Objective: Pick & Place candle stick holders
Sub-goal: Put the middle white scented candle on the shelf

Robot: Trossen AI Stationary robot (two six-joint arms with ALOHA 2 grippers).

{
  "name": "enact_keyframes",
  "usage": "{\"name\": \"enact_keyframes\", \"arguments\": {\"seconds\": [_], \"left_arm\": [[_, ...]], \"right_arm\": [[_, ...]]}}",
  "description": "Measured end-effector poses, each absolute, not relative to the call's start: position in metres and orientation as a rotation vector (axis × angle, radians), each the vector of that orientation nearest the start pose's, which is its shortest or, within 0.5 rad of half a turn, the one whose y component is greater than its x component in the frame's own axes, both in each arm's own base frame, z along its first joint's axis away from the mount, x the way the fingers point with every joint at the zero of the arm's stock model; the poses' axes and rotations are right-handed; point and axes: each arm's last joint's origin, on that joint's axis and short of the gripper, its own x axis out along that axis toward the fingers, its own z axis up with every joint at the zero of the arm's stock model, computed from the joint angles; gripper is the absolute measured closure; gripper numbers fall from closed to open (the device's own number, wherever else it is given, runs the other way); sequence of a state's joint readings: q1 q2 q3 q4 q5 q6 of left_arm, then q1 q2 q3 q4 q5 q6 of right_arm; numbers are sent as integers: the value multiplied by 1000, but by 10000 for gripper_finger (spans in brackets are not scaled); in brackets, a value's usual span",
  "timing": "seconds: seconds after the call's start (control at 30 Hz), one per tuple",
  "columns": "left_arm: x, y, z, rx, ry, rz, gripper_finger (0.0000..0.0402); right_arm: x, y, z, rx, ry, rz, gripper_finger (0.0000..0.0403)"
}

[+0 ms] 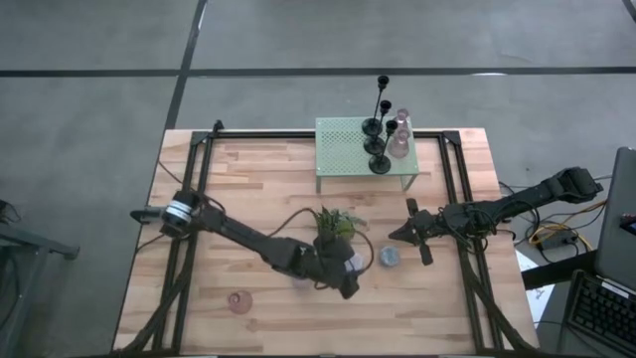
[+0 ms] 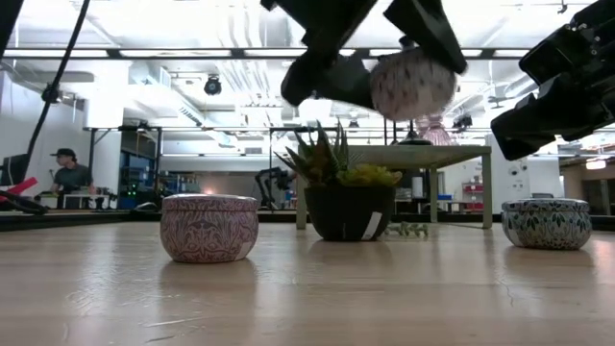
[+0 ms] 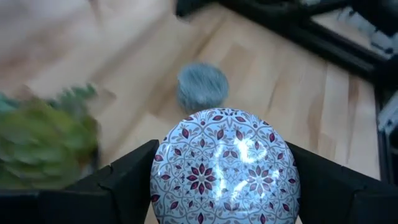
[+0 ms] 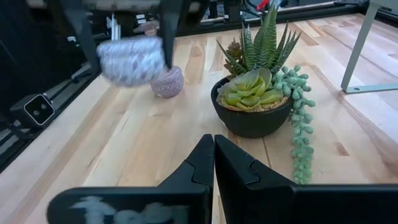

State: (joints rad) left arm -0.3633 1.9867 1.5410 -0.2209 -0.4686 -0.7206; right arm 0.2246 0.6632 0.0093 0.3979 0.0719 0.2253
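Lilac holder point(image 3: 225, 167) clamped across its round side wall between the left gripper point(image 2: 370, 58) fingers, lifted clear of the table point(image 1: 268, 179), just beside the plant point(image 4: 255, 102). Probably a light, rigid, smooth tin: likely to slip or roll, best pinched at mid-height across the widest part. Right gripper point(image 4: 213, 163) fully closed, empty, waiting near the blue holder point(image 1: 390, 257).

Left arm stretches across table centre, left gripper point(image 1: 348, 267) raised off the surface, fingers point(image 3: 127, 180) spread wide around a round holder (lilac) point(image 3: 225, 167). Right arm waits at right side, right gripper point(image 4: 214, 163) fingers pressed together, empty.
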Motion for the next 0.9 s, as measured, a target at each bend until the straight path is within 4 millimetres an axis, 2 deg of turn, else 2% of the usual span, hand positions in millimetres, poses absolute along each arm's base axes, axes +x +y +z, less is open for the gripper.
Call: {"name": "enact_keyframes", "arguments": {"seconds": [0.33,0.5,0.63,0.9], "left_arm": [[414,-99,280,-415,426,472,94],[411,-73,289,-419,418,541,93],[409,-55,303,-437,374,590,93],[411,-18,313,-462,338,674,93]], "right_arm": [[133,28,140,186,270,123,394],[133,28,140,186,270,123,394],[134,28,140,186,269,122,394],[133,28,140,186,270,122,394]]}}
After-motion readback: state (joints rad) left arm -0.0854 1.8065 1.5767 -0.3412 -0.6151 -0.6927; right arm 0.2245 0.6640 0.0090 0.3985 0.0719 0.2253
